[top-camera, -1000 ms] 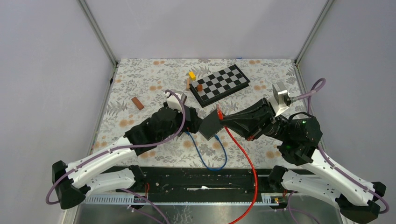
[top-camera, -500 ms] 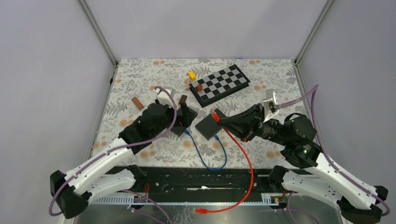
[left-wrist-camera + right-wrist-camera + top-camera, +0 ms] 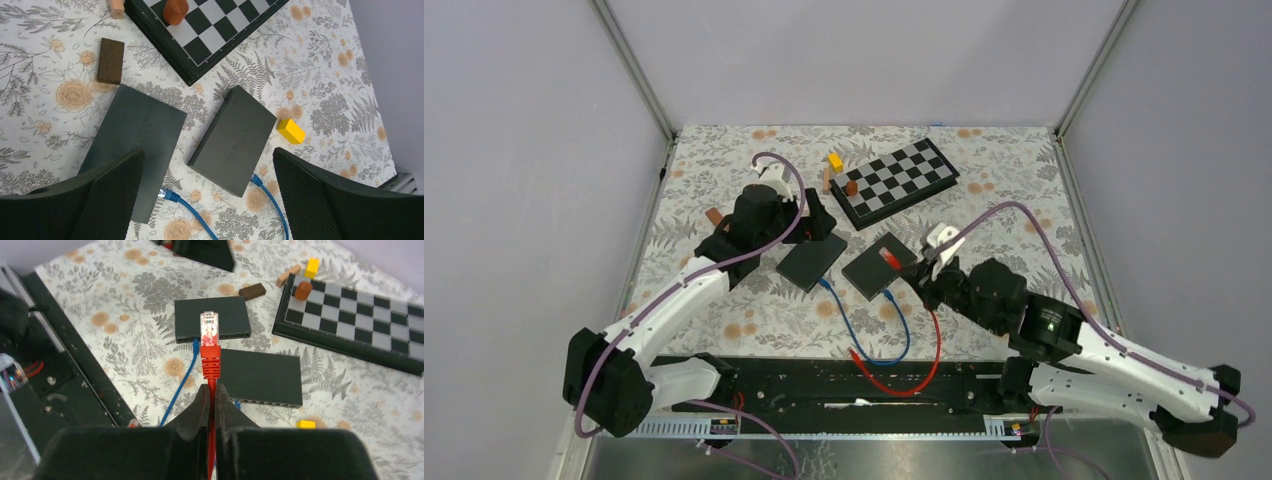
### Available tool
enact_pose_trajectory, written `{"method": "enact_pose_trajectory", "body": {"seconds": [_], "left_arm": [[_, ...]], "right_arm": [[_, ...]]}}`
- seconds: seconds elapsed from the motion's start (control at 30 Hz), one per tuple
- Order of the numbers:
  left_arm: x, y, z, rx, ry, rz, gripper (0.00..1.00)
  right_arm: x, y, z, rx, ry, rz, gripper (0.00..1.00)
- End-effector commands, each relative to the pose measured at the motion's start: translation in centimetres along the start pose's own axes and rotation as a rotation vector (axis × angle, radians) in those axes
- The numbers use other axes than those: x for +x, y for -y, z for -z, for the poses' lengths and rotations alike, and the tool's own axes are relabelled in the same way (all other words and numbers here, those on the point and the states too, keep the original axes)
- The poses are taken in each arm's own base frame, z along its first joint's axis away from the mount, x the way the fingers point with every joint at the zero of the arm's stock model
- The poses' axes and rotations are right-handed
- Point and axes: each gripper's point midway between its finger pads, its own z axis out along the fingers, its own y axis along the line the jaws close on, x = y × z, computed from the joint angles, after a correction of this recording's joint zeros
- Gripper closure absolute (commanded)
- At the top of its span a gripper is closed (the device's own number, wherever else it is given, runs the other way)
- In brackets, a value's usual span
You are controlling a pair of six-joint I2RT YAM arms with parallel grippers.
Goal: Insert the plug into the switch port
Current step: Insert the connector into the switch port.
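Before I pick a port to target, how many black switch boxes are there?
2. One switch box lies left; the second switch box just right of it, by the red plug.

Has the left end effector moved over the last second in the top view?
Yes. The left end effector has pulled back up and left in the view, off the left switch and closer to the chessboard's left corner.

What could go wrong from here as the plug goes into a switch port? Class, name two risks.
1. The right hand pinches the red cable behind the plug, so the plug may tilt when pressed against a port.
2. The left hand hangs open above; the nearer switch lies unheld and might slide from the push.
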Motion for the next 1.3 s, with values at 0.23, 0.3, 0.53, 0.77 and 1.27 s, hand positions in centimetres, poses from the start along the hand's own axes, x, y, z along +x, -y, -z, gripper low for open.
{"method": "enact_pose_trajectory", "body": {"seconds": [0.23,0.3,0.53,0.77,1.27], "left_arm": [[-3.3,2.9,2.8,0.114,0.090,-0.003,0.01],[-3.4,2.8,3.6,0.110,0.098,-0.008,0.01],[-3.5,2.8,5.6,0.110,0.105,-0.058,0.01],[-3.6,3.1,6.4,0.133,0.127,-0.072,0.01],[-3.5,3.9,4.5,0.221,0.150,-0.060,0.01]], "right_arm": [[-6.7,-6.8,4.5,0.174,0.194,0.372,1.00],[-8.5,-9.2,5.6,0.161,0.259,0.377,1.00],[-11.9,-15.2,8.1,0.145,0.359,0.521,1.00],[-14.4,-19.1,9.6,0.104,0.424,0.609,1.00],[-13.6,-14.0,8.4,0.095,0.418,0.307,1.00]]}}
